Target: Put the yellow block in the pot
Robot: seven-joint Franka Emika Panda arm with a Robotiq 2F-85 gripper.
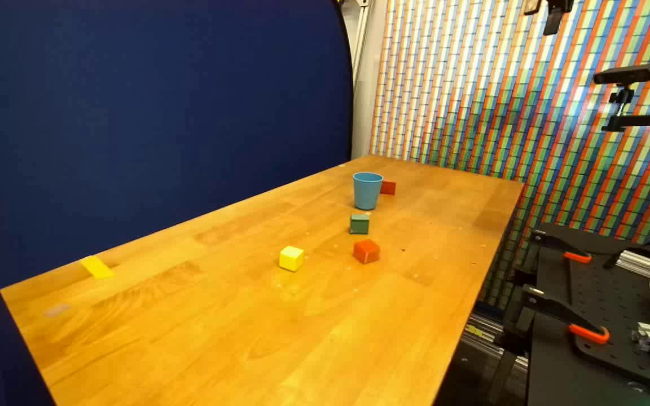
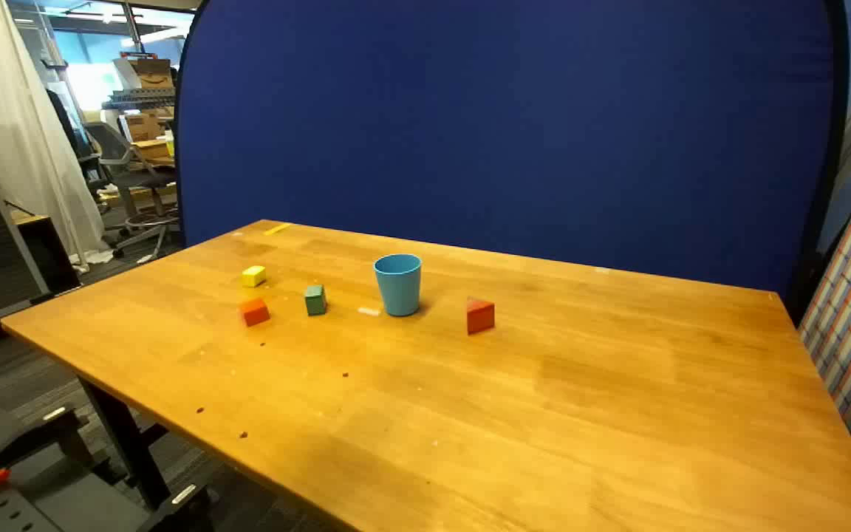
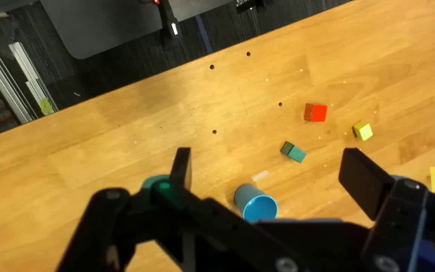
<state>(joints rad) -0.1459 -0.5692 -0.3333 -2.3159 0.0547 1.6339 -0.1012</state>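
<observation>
The small bright yellow cube [image 1: 291,258] sits on the light wooden tabletop [image 1: 235,349], near an orange-red cube [image 1: 366,251] and outside the light-blue tapered cup [image 1: 367,193], which stands upright well apart from it; a dark green block [image 1: 359,224] stands between the cup and those two cubes. The wrist view gives what the exterior views do not: a close sight of the black two-fingered gripper [image 3: 268,172], its fingers spread wide apart above the tabletop, and a fuller look down into the cup's mouth. In an exterior view a red triangular wedge [image 2: 480,316] shows whole, apart from the cup; in an exterior view the same wedge [image 1: 389,188] is partly covered by the cup. A grey office chair [image 2: 109,144] and a sheer white curtain [image 2: 19,140] appear in an exterior view alone; a black bar-shaped device [image 1: 631,73] likewise shows in an exterior view alone. Counted on the tabletop, there is one yellow cube, one orange-red cube, one green block, one cup, one wedge, one flat yellow strip [image 1: 97,267] at an edge and one whitish strip [image 2: 368,311] near the cup. Four small dark holes [image 3: 248,54] show in the tabletop in the wrist view.
</observation>
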